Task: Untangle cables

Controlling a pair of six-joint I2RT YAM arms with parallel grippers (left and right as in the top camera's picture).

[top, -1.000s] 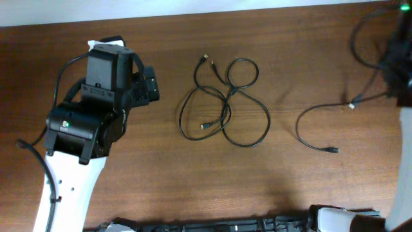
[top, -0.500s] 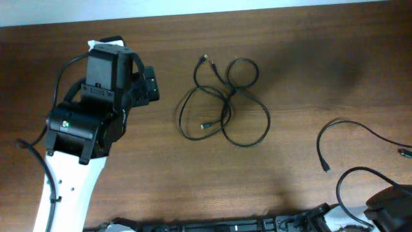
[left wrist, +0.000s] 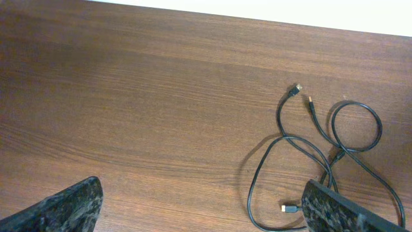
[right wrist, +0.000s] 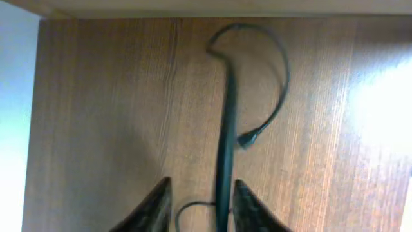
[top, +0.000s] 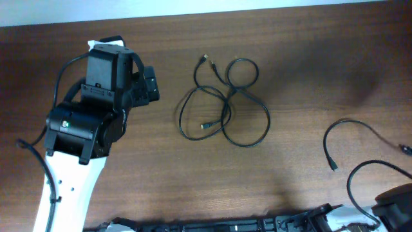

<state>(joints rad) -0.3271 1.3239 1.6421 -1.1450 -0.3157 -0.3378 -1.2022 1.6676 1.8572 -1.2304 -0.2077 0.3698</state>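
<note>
The cables [top: 225,103] lie as a loose black tangle of loops at the table's middle, and the left wrist view shows them at lower right [left wrist: 322,148]. My left gripper [left wrist: 201,193] is wide open with nothing between its fingers, and its right finger [left wrist: 341,212] is over the edge of the tangle. A separate black cable [top: 347,135] curves across the right side of the table. It runs between the fingers of my right gripper [right wrist: 203,180] as a dark strand [right wrist: 225,122]. That strand lies against the right finger, with a gap to the left one. The jaws stand apart.
The left arm [top: 90,116] fills the left side of the table. My right arm [top: 394,205] sits at the front right corner. The table's far edge [top: 257,5] runs along the top. A black bar [top: 212,225] lines the near edge.
My right arm swung from the far right corner to the front right corner, dragging the separate cable away from the tangle. Its jaws have since parted. The left arm has not moved.
</note>
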